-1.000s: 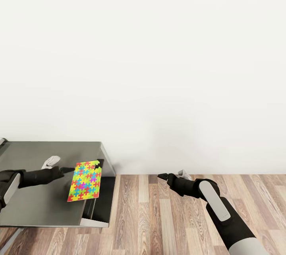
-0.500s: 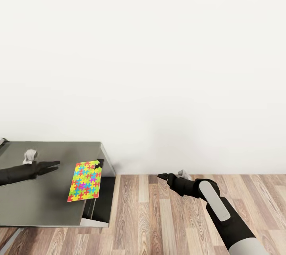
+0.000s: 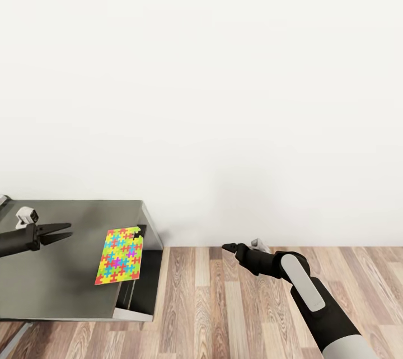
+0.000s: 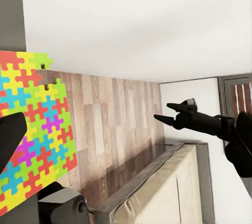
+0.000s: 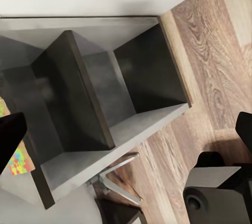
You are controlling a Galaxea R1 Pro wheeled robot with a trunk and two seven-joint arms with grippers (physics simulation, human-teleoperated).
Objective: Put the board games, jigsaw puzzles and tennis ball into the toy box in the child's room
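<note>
The left gripper (image 3: 62,232) hangs over the table (image 3: 67,292), fingers parted and empty, with the puzzle (image 3: 119,255) lying flat just ahead, at the table's end. The left wrist view adds a bed (image 4: 173,192). The right gripper (image 3: 226,247) hovers over floor, wide open.

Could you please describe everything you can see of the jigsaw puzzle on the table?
The jigsaw puzzle is a thin flat rectangular board of interlocking yellow, pink, blue, green and red pieces, with a notch missing at one far corner. It lies flat near the right end of the table, slightly skewed. The left gripper hovers open beside it, not touching.
</note>
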